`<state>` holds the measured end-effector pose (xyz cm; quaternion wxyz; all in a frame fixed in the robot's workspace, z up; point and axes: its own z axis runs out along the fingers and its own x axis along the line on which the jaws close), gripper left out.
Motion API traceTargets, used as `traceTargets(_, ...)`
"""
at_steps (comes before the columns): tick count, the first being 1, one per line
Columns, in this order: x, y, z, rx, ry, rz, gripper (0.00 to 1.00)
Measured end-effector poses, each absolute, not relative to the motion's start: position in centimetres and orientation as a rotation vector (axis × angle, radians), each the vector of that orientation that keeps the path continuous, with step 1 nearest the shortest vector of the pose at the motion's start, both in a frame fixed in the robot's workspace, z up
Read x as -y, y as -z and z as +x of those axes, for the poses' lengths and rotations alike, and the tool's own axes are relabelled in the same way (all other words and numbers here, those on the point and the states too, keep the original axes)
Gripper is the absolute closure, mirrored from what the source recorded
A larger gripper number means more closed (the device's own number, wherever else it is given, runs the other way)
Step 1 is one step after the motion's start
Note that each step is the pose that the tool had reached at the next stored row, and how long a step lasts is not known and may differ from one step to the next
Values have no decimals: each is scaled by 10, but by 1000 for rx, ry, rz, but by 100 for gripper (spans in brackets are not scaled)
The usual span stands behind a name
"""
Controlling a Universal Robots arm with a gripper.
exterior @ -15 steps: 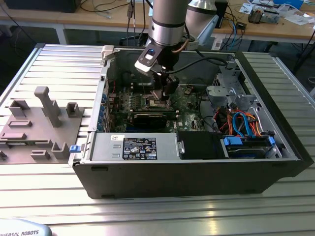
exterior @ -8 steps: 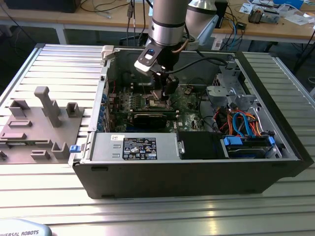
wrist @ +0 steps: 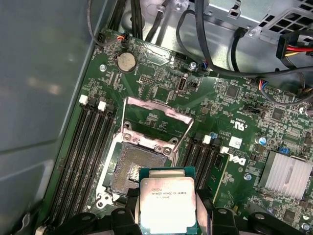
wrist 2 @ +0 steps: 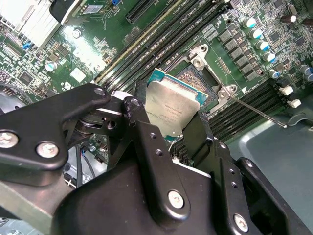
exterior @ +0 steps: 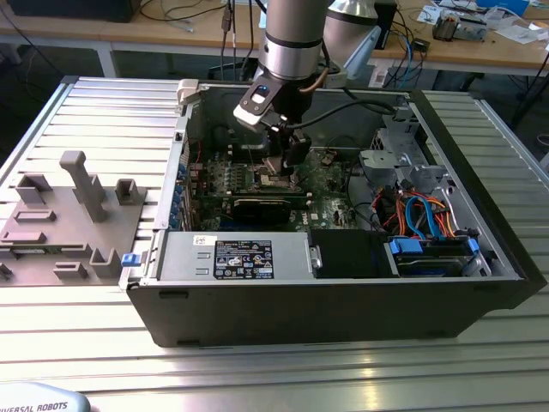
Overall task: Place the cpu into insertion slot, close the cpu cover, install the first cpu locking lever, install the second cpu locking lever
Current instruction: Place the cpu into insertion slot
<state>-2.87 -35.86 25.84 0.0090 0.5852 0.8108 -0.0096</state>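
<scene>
Silvery cpu (wrist: pixel 167 204) gripped by hand (wrist: pixel 168 216) | near bare insertion slot (wrist: pixel 134 169) (one corner hidden behind chip)

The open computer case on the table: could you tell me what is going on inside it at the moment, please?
The robot arm reaches down into the case. Its pincer grips the cpu by two opposite edges and holds it over the green board, right beside the insertion slot. The slot is bare, so the chip is not seated yet. The cpu cover stands swung open at one edge of the slot.
</scene>
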Motion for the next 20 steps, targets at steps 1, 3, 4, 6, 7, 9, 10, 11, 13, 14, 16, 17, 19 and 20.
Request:
traceTargets(1, 359, -258, -29, -2532, 30, 1829, 46)
traceTargets(3, 359, -258, -29, -2529, 30, 1833, 46)
traceTargets(4, 359, -258, -29, -2527, 30, 1836, 46)
traceTargets(6, 359, -258, -29, -2523, 30, 1842, 46)
traceTargets(7, 359, -258, -29, -2521, 30, 1844, 46)
traceTargets(9, 359, -258, -29, -2519, 30, 1847, 46)
traceTargets(10, 359, -258, -29, -2518, 30, 1849, 46)
traceTargets(11, 359, -258, -29, -2516, 30, 1851, 46)
traceTargets(13, 359, -258, -29, -2513, 30, 1855, 46)
traceTargets(14, 359, -258, -29, -2510, 30, 1859, 46)
traceTargets(16, 359, -258, -29, -2507, 30, 1863, 46)
traceTargets(17, 359, -258, -29, -2507, 30, 1864, 46)
traceTargets(19, 359, -258, -29, -2504, 30, 1867, 46)
traceTargets(20, 359, -258, -29, -2503, 30, 1869, 46)
